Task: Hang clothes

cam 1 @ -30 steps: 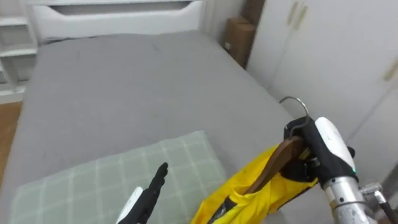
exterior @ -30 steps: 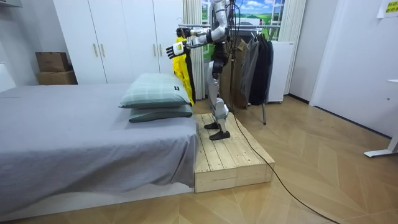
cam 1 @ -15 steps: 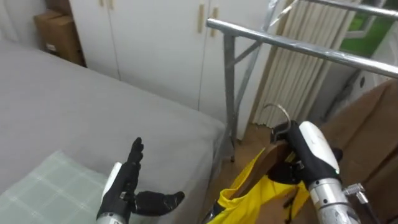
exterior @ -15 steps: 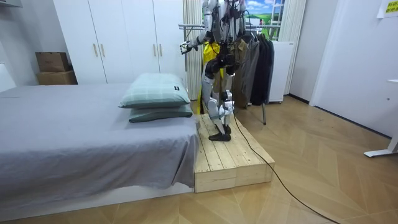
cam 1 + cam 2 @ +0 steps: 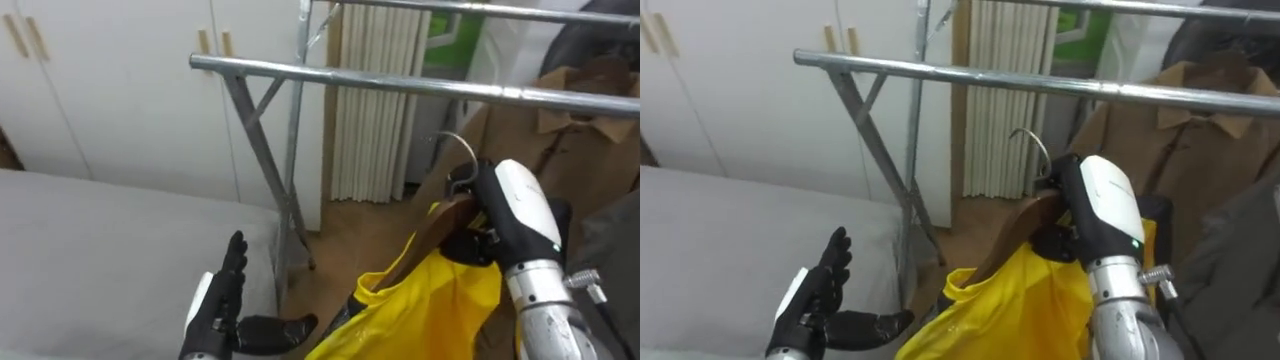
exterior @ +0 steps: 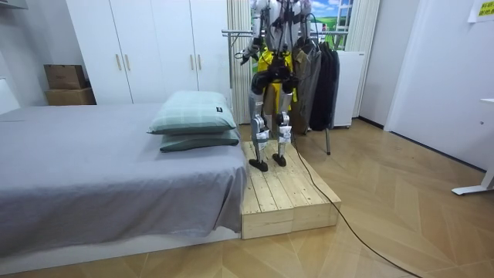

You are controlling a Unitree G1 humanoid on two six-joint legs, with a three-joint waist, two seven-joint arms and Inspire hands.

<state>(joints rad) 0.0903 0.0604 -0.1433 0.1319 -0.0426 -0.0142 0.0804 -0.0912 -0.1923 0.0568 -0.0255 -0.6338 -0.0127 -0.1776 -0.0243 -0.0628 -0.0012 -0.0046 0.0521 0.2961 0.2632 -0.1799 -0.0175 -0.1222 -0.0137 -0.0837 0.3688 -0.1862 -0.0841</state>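
Left eye view: right robot hand [image 5: 515, 215], lower right, clamped on the hanger [image 5: 432, 238] bearing the yellow garment [image 5: 440, 300]; left robot hand [image 5: 222, 312] spread. Room view: I face the rack [image 6: 234, 33]. Right eye view: I'd raise the hook [image 5: 1038, 146] over the rail [image 5: 970, 76], then lower.

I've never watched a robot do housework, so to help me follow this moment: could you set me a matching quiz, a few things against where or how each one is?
Things
1. yellow garment
2. left hand
3. metal rail
4. brown coat

States
A. open and empty, at the edge of the grey bed
B. hanging behind the rail, at the right
C. on the wooden hanger gripped by the right hand
D. running across, above the hanger

Pairs: 1-C, 2-A, 3-D, 4-B
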